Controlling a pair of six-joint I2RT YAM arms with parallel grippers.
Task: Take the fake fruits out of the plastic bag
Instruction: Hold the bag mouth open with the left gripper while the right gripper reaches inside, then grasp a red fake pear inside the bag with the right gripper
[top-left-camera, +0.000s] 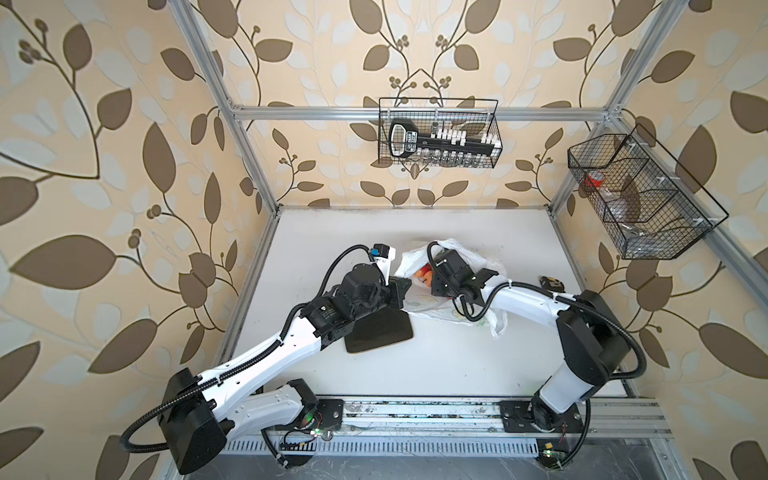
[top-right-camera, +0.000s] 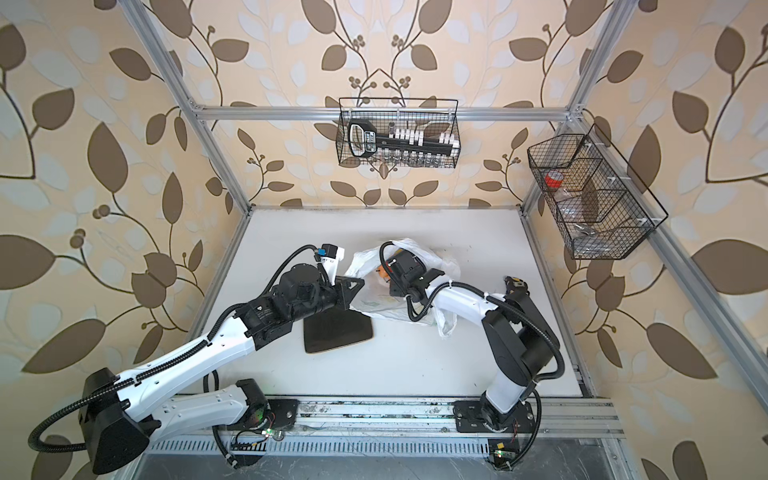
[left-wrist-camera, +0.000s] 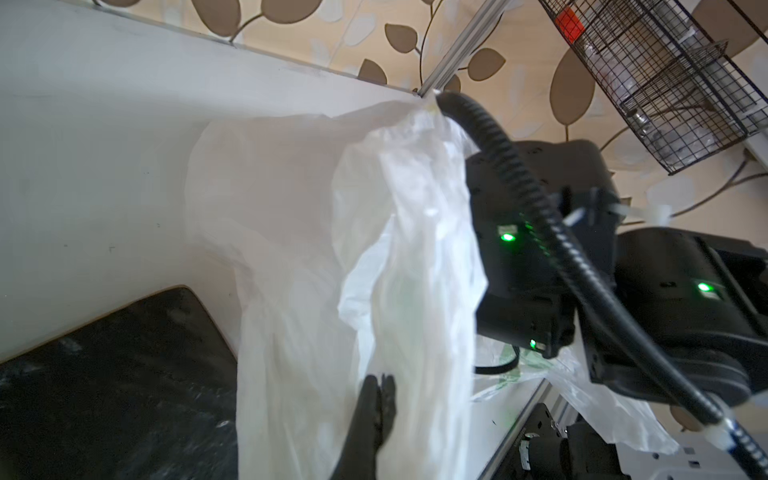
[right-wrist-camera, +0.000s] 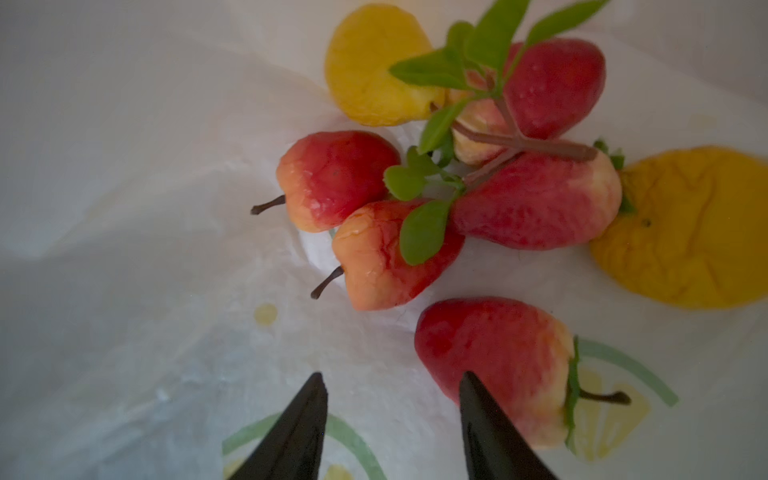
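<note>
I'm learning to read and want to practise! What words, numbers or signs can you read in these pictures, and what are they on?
No text here is clear enough to read.
Label on the black clip holder in the back wire basket: it has lettering, but too small and blurred to read.
Plastic bag: only printed citrus slice pictures, no words visible.
</note>
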